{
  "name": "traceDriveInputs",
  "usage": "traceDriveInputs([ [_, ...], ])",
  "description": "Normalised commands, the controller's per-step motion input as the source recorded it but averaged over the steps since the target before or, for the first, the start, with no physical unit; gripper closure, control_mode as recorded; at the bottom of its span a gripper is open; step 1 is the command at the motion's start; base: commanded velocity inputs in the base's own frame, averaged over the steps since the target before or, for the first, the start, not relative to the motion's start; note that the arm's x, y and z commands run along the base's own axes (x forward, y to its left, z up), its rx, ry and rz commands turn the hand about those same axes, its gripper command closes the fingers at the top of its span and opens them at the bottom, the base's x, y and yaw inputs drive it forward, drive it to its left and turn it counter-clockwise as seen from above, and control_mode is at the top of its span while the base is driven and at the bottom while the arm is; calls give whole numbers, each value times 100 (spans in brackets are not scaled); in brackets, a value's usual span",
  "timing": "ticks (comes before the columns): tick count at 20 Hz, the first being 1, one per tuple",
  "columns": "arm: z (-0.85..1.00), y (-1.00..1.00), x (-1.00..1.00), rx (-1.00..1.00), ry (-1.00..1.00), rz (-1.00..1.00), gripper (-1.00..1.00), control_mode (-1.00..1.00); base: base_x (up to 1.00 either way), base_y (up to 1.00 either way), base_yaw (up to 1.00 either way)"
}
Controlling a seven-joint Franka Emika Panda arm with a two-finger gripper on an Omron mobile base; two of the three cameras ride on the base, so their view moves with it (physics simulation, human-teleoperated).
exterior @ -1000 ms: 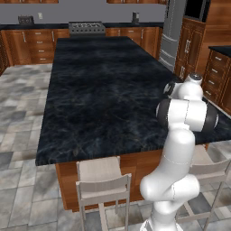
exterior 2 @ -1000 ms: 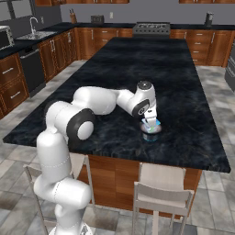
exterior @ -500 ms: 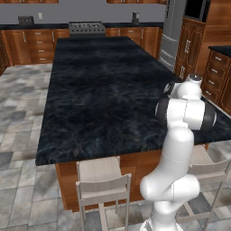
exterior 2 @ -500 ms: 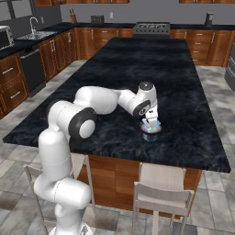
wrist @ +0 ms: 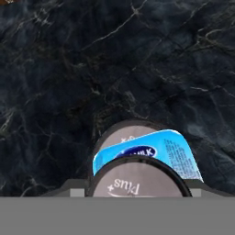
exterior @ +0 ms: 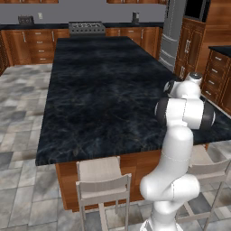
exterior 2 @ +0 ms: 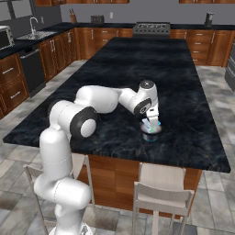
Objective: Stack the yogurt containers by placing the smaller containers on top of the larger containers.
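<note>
Black stone with pale veins covers the big kitchen island (exterior 2: 183,69), and the yogurt containers sit on it close to the front edge, at about 5 o'clock from the island's middle in the right base view. One small tub with a light-blue top (exterior 2: 152,123) rests on a round grey container (exterior 2: 151,131), and the two are touching. In the hand view the light-blue top (wrist: 176,153) lies tilted, squeezed between a grey round lid (wrist: 120,137) behind it and another grey round lid (wrist: 137,181) in front with "Plus" printed on it. The blue one has a dark oval label, and the letters on it can be partly read as "MILK". The gripper (exterior 2: 151,120) hangs right over the tubs, pointing down, at the end of the white arm (exterior 2: 103,98) that reaches across from 9 o'clock. I cannot tell how wide its fingers are or if they hold the blue-topped tub, because the tubs hide the tips. In the left base view the arm (exterior: 182,108) stands at 3 o'clock and blocks the tubs. Two chairs (exterior 2: 160,193) stand under the front edge of the island at 6 o'clock. Brown wooden cabinets (exterior 2: 59,46) run along the walls, a stove (exterior 2: 151,28) sits at 12 o'clock, and a sink (exterior 2: 34,33) is at 10 o'clock. Grey tiles (exterior: 22,108) cover the floor.
</note>
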Motion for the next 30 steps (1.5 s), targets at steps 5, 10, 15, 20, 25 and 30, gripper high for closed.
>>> traceDriveInputs([
  [5, 0, 0, 0, 0, 0, 0, -100, -100, 0, 0, 0],
  [10, 0, 0, 0, 0, 0, 0, -100, -100, 0, 0, 0],
  [15, -8, 0, 0, 0, 1, 0, -100, -100, 0, 0, 0],
  [20, -11, 0, 0, 0, 2, 0, -100, -100, 0, 0, 0],
  [25, 7, -3, 0, 0, 4, 0, -100, -100, 0, 0, 0],
  [30, 21, -3, 0, 0, 1, 0, -100, -100, 0, 0, 0],
])
